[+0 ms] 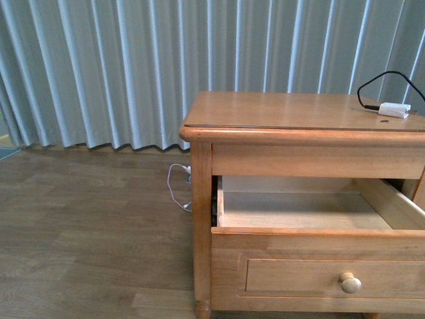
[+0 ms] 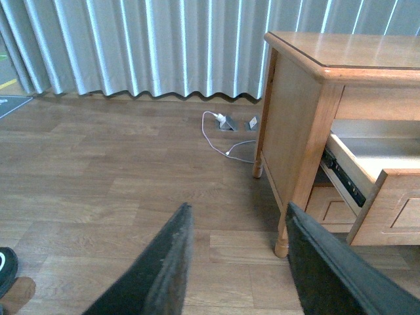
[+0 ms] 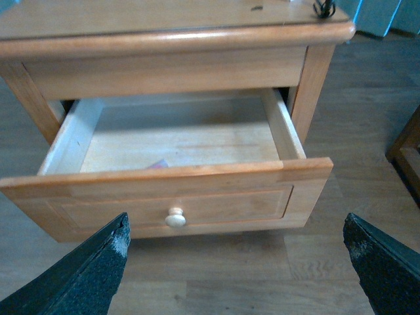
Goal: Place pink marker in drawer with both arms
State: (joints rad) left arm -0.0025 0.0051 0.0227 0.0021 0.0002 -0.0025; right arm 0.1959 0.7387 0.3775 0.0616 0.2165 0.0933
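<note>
here, the left gripper [image 2: 237,210] is seen spread wide over the wooden floor [image 2: 118,177], with nothing held between its black fingers [image 2: 164,269]. the nightstand [image 2: 295,125] is faced from its side, well apart. its top drawer [image 2: 371,161] stands open, and a white cable [image 2: 216,134] is looped on the floor near the curtain [image 2: 131,46].

in the front view the curtain [image 1: 99,66] fills the left, then the cable [image 1: 174,189] is met beside the nightstand leg [image 1: 201,252]. further right the open drawer [image 1: 398,206] shows a pale inside and a round knob [image 1: 350,283] on its front. a small white box [image 1: 394,109] on a black cable [image 1: 372,86] lies at the far right of the top.

the right gripper [image 3: 236,220] is held in front of and above the drawer [image 3: 72,141], its fingers [image 3: 92,269] very far apart and gripping nothing. a small pinkish patch — read as the pink marker [image 3: 157,164] — is made out on the drawer floor, touching or just behind the front panel [image 3: 216,197]. it is mostly hidden by the panel's top edge, so its full shape cannot be told. it lies apart from both fingers, just above the knob [image 3: 175,217] — the front panel stands between it and the gripper.
</note>
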